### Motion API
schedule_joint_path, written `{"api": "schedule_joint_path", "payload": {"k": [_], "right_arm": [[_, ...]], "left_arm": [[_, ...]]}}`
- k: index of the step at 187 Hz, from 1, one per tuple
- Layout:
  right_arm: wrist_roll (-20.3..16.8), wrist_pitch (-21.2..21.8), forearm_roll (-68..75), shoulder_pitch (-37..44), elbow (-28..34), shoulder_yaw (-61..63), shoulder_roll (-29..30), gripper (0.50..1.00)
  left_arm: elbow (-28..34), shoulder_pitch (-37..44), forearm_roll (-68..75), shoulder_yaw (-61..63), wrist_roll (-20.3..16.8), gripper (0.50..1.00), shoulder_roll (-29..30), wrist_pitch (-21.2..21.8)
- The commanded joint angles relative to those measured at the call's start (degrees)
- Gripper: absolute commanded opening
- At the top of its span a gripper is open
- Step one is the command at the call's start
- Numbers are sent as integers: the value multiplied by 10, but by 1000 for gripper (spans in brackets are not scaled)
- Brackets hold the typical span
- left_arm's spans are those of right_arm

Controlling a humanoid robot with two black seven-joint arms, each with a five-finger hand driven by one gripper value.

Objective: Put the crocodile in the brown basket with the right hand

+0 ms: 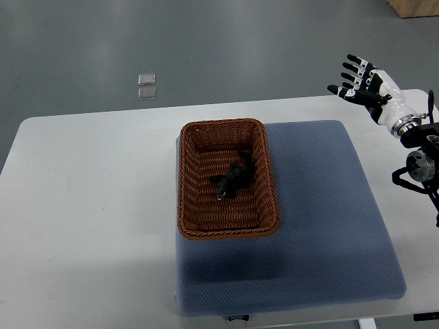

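A small dark crocodile toy (233, 179) lies on the floor of the brown wicker basket (188, 178), near its middle. The basket sits on a blue mat (322, 226) on the white table (89, 205). My right hand (359, 81) hovers at the table's far right corner, well away from the basket, fingers spread and holding nothing. Its arm comes in from the right edge. The left arm does not show.
Two small clear squares (147, 87) lie on the grey floor beyond the table's far edge. A wooden box corner (415, 7) shows at the top right. The mat reaches nearly to the table's near edge.
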Motion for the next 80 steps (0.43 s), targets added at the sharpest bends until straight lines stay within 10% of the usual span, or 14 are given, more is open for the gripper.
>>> {"api": "schedule_joint_path", "payload": {"k": [1, 80], "right_arm": [[-4, 2, -22, -7, 0, 17, 12, 928], [2, -12, -13, -30, -9, 72, 57, 930]], "left_arm": [[0, 0, 0, 0, 0, 1000, 0, 0], [0, 0, 0, 0, 0, 1000, 0, 0]]}}
